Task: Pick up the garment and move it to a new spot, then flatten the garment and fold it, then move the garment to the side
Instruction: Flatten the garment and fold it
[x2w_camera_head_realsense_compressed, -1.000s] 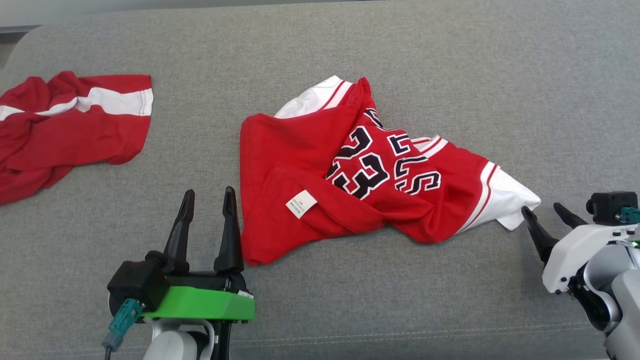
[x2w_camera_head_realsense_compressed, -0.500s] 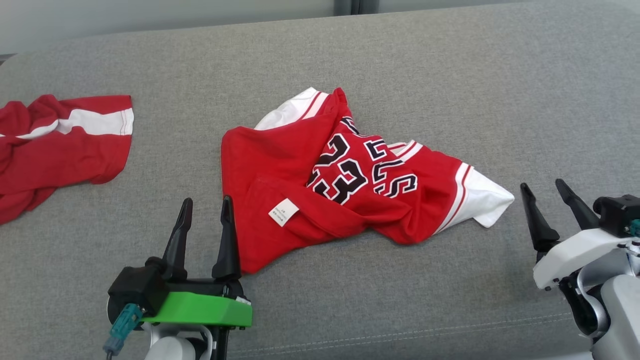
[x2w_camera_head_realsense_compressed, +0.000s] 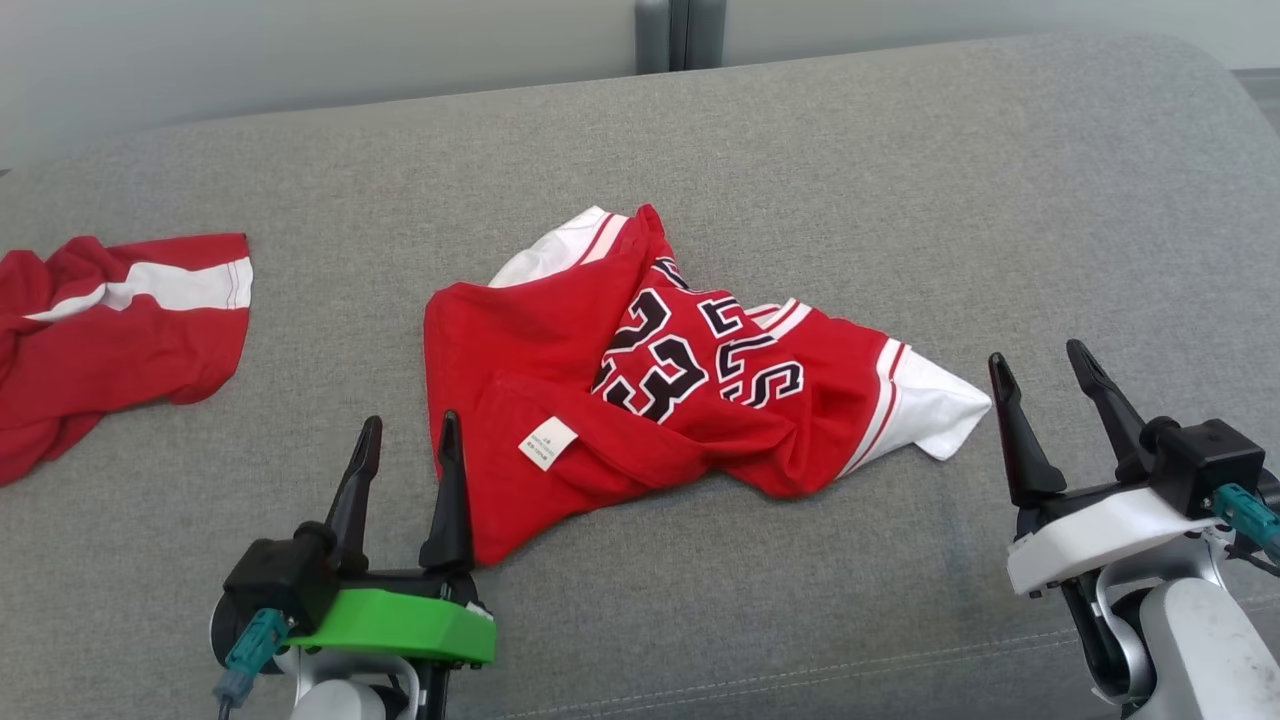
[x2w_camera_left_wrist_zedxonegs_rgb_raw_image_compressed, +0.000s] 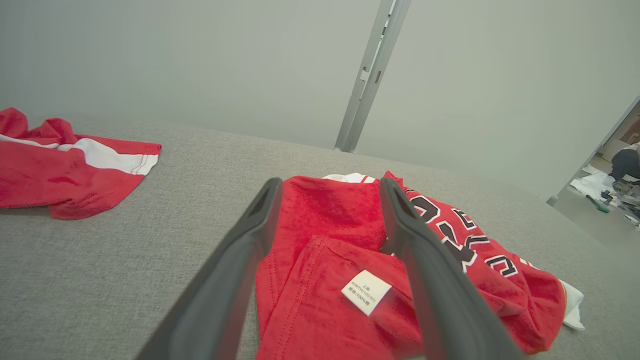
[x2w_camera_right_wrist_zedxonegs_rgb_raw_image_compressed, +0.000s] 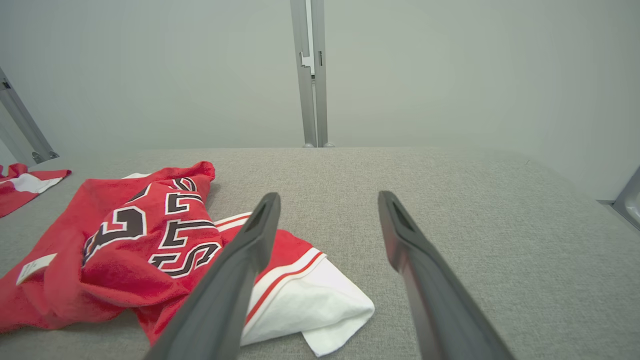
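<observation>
The garment (x2w_camera_head_realsense_compressed: 660, 380), a red jersey with black-and-white lettering, lies crumpled at the centre of the head view on the grey fabric-covered surface (x2w_camera_head_realsense_compressed: 900, 180). It is bunched over itself, with a white care label (x2w_camera_head_realsense_compressed: 547, 443) on its lower-left flap and a white sleeve end (x2w_camera_head_realsense_compressed: 930, 405) pointing toward the right of the frame. The left claw (x2w_camera_head_realsense_compressed: 411, 420) stands at lower left, released and empty. Its inner finger is just beside the garment's lower-left edge; contact cannot be confirmed. In the left wrist view the labelled flap appears in the gap between the fingers, so this claw is judged to be lined up on that corner. The right claw (x2w_camera_head_realsense_compressed: 1037, 352) stands at lower right, also released and empty, near the sleeve end but apart from it. In the right wrist view the sleeve end reaches into the lower part of the gap and bare surface shows above it. This claw would therefore need to move lower before it could take hold. The two claws bracket the garment at opposite ends, which suits a two-point grip for lifting or spreading. A second red-and-white cloth (x2w_camera_head_realsense_compressed: 110, 340) lies at the left edge, well apart and not engaged. The garment is neither flat nor folded, so most of the task is judged outstanding.
</observation>
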